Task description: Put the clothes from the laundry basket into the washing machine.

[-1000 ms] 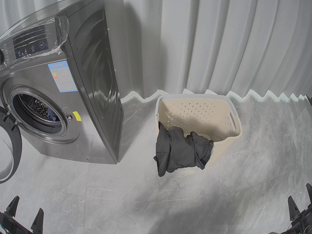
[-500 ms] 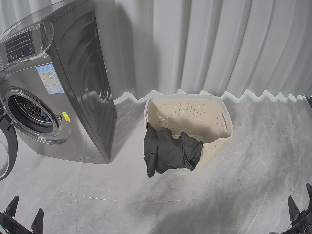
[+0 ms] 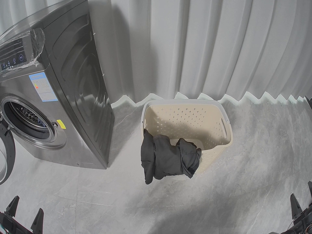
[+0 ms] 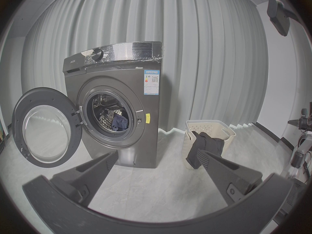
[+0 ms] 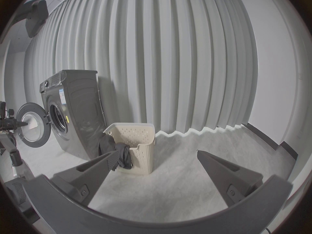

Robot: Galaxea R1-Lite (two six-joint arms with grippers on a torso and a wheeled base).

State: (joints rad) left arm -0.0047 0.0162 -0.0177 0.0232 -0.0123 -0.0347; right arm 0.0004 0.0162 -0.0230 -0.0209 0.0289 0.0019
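A cream laundry basket (image 3: 224, 127) (image 4: 213, 126) (image 5: 143, 147) stands on the floor before the curtain. Dark grey clothes (image 3: 167, 158) (image 4: 204, 147) (image 5: 120, 153) hang over its near rim. Left of it is the grey washing machine (image 3: 74, 82) (image 4: 143, 114) (image 5: 78, 114) with its round door (image 4: 45, 127) (image 3: 5, 160) swung open and some clothing in the drum (image 4: 117, 121). My left gripper (image 3: 26, 213) (image 4: 156, 156) is open and empty at the lower left. My right gripper (image 3: 302, 200) (image 5: 156, 156) is open and empty at the lower right, well short of the basket.
A pleated white curtain (image 3: 201, 39) runs behind the machine and basket. The grey marble-look floor (image 3: 130, 199) lies bare between me and the basket. A dark skirting edge (image 5: 269, 140) marks the wall at the far right.
The whole head view has shifted: machine and basket now sit further left in the picture, so the camera has moved. Both grippers have moved a little level, still open.
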